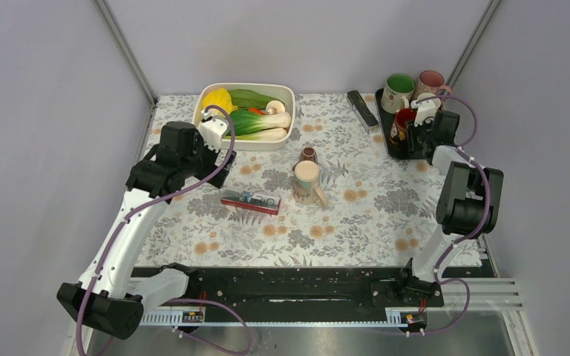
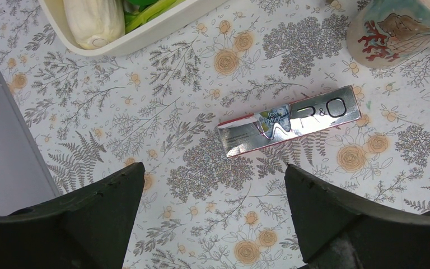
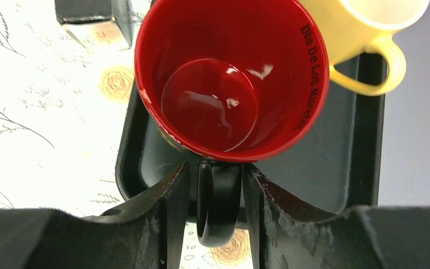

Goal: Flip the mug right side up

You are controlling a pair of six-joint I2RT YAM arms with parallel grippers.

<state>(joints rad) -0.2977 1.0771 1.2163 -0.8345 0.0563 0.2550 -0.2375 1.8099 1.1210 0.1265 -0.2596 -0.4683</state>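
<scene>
The red mug (image 3: 229,84) with a black handle (image 3: 218,207) stands mouth up on the black tray (image 3: 325,162) at the back right of the table; in the top view the mug (image 1: 403,122) shows partly under my arm. My right gripper (image 3: 217,171) straddles the handle with a narrow gap on each side, so it is open and not clamping. My left gripper (image 2: 214,168) hangs wide open over the tablecloth near a silver toothpaste box (image 2: 291,120), holding nothing.
Three more mugs, green-lined (image 1: 397,90), pink-lined (image 1: 430,81) and yellow, stand on the tray (image 1: 386,141). A patterned mug (image 1: 308,182) and a small dark cup (image 1: 309,154) sit mid-table. A white dish (image 1: 286,93) of vegetables is at the back; a black box (image 1: 361,106) lies beside the tray.
</scene>
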